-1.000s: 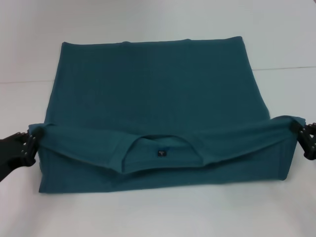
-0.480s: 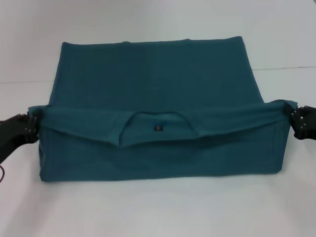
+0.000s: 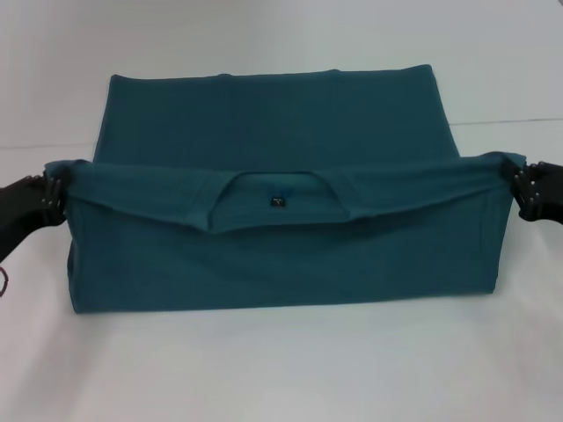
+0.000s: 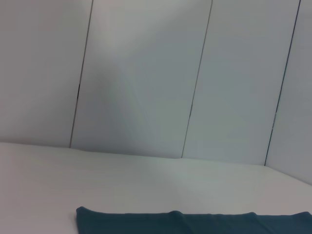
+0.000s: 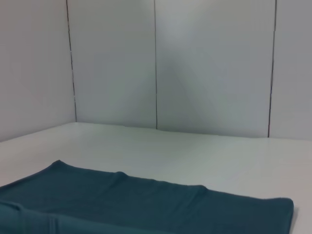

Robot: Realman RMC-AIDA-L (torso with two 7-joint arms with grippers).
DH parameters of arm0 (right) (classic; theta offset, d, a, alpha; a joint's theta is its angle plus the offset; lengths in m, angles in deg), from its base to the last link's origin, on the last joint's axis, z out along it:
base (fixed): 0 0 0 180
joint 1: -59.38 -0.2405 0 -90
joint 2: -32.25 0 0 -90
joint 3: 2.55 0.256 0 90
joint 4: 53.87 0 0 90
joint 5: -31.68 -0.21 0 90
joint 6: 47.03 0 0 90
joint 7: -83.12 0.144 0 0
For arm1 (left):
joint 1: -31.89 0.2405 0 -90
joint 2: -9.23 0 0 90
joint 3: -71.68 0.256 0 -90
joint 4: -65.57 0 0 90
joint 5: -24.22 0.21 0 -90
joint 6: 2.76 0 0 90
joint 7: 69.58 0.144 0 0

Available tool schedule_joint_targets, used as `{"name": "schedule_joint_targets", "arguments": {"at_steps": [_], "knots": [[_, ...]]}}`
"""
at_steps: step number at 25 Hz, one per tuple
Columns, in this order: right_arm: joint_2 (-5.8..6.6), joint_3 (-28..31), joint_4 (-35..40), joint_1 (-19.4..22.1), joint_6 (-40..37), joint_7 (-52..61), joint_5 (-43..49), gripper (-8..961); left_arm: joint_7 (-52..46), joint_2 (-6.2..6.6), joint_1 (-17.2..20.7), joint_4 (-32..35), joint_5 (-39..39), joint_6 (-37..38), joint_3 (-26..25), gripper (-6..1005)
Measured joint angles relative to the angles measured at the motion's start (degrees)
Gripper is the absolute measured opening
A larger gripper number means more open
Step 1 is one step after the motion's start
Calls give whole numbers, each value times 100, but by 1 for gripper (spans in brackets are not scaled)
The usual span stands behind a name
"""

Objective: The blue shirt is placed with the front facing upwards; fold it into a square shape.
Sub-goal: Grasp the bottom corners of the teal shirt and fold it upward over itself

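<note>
The blue shirt (image 3: 273,132) lies on the white table, its sleeves folded in so it forms a rectangle. Its collar end (image 3: 277,204), with a small dark neck label, is lifted off the table and hangs stretched between both grippers, part way over the flat lower half. My left gripper (image 3: 54,195) is shut on the raised left corner. My right gripper (image 3: 519,186) is shut on the raised right corner. In the left wrist view the shirt's far edge (image 4: 195,222) shows, and in the right wrist view the flat shirt (image 5: 146,202) shows; neither shows fingers.
The white table (image 3: 281,369) spreads around the shirt on all sides. A white panelled wall (image 4: 195,73) stands behind the table's far edge.
Both grippers have carried the collar end higher and farther away over the shirt. The hanging fold beneath it has grown taller and the collar now sits farther back.
</note>
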Motion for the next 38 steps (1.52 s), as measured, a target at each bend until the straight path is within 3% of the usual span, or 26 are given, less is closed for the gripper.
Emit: {"name": "schedule_joint_targets", "arguments": {"at_steps": [15, 33, 38], "knots": [[104, -131, -42, -363, 738, 47, -37, 35, 1, -19, -535, -3, -8, -867, -11, 49], [43, -650, -197, -748, 1901, 23, -47, 31, 9, -73, -987, -77, -10, -1885, 16, 48], [-27, -753, -204, -853, 2245, -9, -46, 31, 10, -118, -1044, -77, -10, -2054, 16, 49]]}}
